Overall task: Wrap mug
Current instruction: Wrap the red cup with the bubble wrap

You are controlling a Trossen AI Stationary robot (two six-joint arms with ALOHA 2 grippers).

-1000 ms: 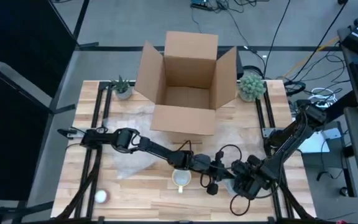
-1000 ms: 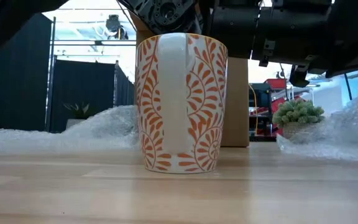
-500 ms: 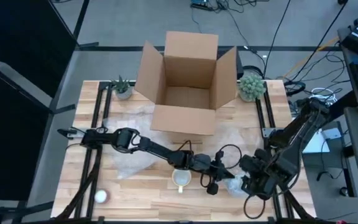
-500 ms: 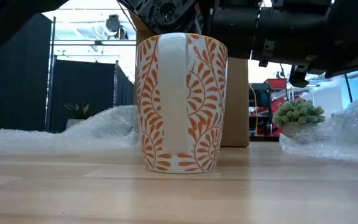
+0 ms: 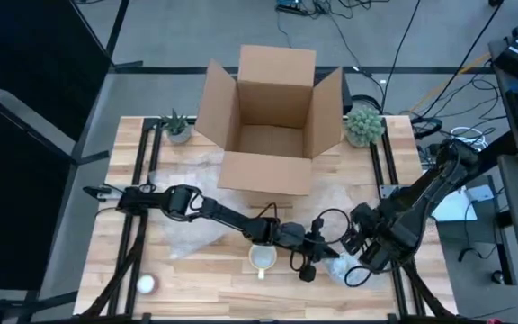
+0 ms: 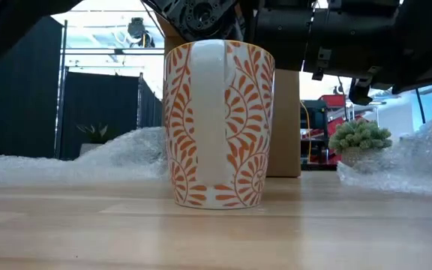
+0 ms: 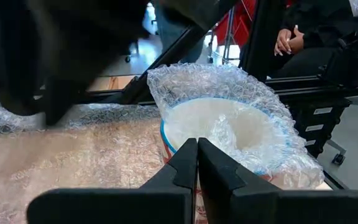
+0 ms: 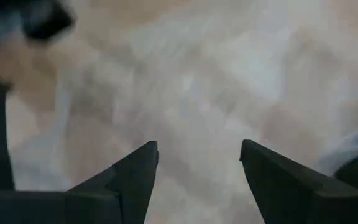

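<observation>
bare wood open at the table's (image 5: 205, 279) front-left, mug (image 5: 261, 259) hemmed by both arms above, cardboard box (image 5: 268, 121) blocking the back centre, bubble wrap (image 5: 187, 229) littering the middle

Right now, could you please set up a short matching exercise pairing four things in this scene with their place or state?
Things:
1. mug
2. cardboard box
3. left pincer
4. right pincer

Places or states:
A. fingers spread apart above bubble wrap
B. open-topped, at the table's far edge
C. upright on the wood, orange leaf pattern, near the front edge
D. fingers pressed together, in front of a bubble-wrapped mug

Pairs: 1-C, 2-B, 3-D, 4-A
</observation>
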